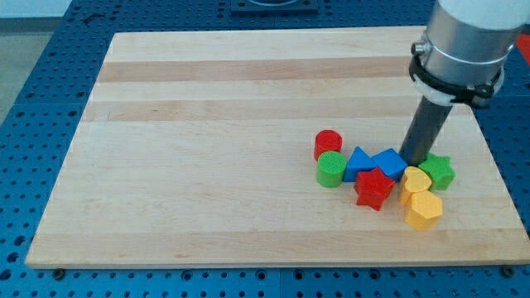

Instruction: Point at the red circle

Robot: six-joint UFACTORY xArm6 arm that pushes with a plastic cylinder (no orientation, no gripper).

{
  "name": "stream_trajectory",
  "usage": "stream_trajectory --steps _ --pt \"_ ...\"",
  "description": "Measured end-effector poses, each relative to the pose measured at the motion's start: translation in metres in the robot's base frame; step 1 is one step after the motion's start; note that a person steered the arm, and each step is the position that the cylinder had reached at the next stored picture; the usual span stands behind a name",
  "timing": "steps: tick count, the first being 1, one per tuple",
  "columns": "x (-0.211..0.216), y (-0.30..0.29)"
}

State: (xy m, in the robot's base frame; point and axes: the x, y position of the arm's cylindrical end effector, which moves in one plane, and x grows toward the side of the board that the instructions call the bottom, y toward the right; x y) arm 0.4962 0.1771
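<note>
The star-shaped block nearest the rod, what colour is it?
Green star-shaped block, seen in the camera view, just right of my tip.

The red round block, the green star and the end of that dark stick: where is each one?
red circle (329, 142), camera view, its flat top.
green star (439, 171), camera view, its top face.
my tip (413, 161), camera view, the rod's very end.

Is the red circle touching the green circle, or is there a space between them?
Touching. In the camera view the red circle sits directly against the green circle below it, with no strip of board showing between them.
</note>
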Motion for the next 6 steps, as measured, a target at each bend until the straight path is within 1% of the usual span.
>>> stream_trajectory --steps 1,2,3,5,6 --pt "-0.035 0.001" --pt "-0.083 -0.031" --pt "-0.123 -0.094" --pt "-0.129 -0.106" --pt "-0.148 -0.142"
